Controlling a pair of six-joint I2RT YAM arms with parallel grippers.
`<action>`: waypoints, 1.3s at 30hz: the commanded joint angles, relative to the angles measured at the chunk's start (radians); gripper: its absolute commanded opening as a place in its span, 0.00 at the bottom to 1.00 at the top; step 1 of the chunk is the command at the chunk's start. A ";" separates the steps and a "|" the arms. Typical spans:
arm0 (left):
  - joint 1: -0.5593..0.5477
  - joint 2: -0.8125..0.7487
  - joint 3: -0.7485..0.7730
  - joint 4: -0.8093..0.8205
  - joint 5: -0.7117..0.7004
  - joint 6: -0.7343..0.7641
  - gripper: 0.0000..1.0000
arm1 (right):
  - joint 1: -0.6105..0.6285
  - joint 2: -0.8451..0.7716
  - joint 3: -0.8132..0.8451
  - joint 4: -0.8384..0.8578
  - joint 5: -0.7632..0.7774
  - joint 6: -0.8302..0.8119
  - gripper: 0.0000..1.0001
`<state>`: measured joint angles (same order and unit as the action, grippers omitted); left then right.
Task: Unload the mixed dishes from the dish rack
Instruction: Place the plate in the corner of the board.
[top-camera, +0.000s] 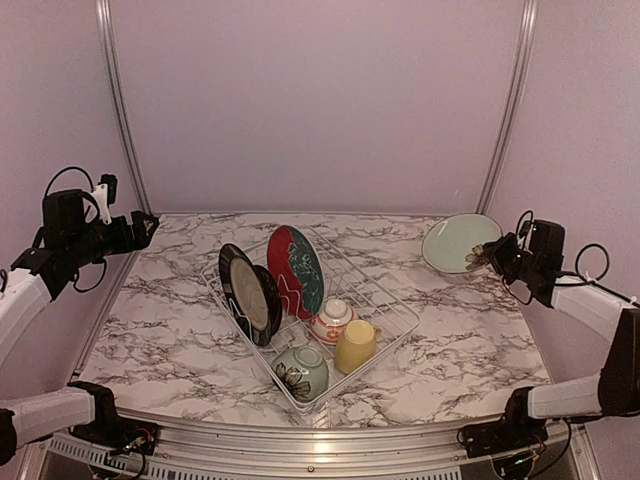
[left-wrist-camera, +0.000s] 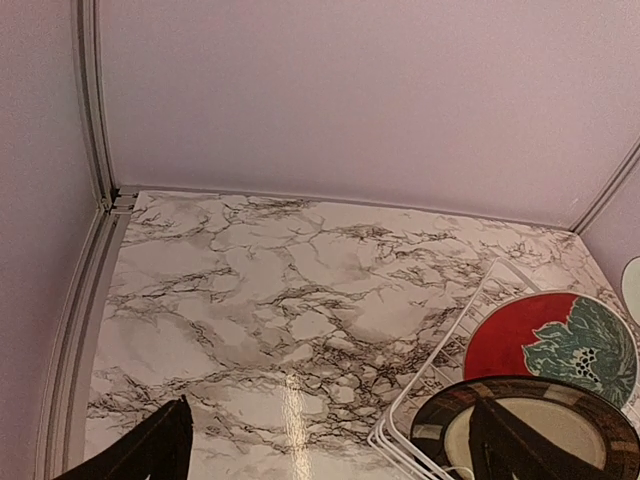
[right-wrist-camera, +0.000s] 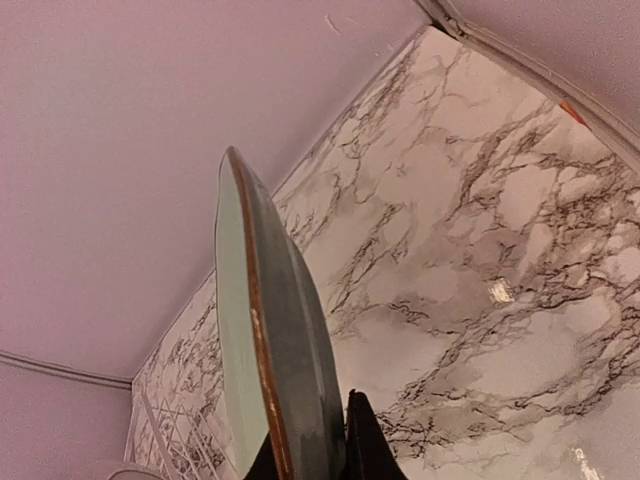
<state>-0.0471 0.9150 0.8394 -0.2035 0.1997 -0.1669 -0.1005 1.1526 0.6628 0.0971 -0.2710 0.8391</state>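
Note:
The white wire dish rack (top-camera: 385, 300) stands mid-table. In it are two black-rimmed plates (top-camera: 250, 293) and a red-and-teal plate (top-camera: 295, 270) on edge, a small red-patterned bowl (top-camera: 332, 318), a yellow cup (top-camera: 355, 345) and a green flowered bowl (top-camera: 300, 372). My right gripper (top-camera: 495, 255) is shut on the rim of the teal flowered plate (top-camera: 455, 243) at the far right. The right wrist view shows that plate (right-wrist-camera: 280, 330) edge-on between the fingers (right-wrist-camera: 368, 445). My left gripper (top-camera: 148, 227) is open and empty, raised left of the rack.
The left wrist view shows the rack's corner (left-wrist-camera: 440, 370), the red-and-teal plate (left-wrist-camera: 540, 335) and a black-rimmed plate (left-wrist-camera: 450, 425) at lower right. Marble tabletop (top-camera: 160, 310) surrounds the rack. Pink walls enclose the table at the back and sides.

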 joint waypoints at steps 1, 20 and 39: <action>-0.002 -0.010 -0.014 0.006 -0.002 0.013 0.99 | -0.090 0.039 -0.026 0.217 -0.075 0.128 0.00; -0.007 0.005 -0.014 0.005 0.012 0.003 0.99 | -0.153 0.655 0.180 0.495 -0.250 0.065 0.00; -0.010 0.014 -0.013 0.006 0.030 0.000 0.99 | -0.151 0.669 0.229 0.196 -0.121 -0.236 0.61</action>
<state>-0.0536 0.9188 0.8364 -0.2035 0.2123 -0.1680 -0.2470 1.9003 0.8604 0.3920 -0.4469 0.7483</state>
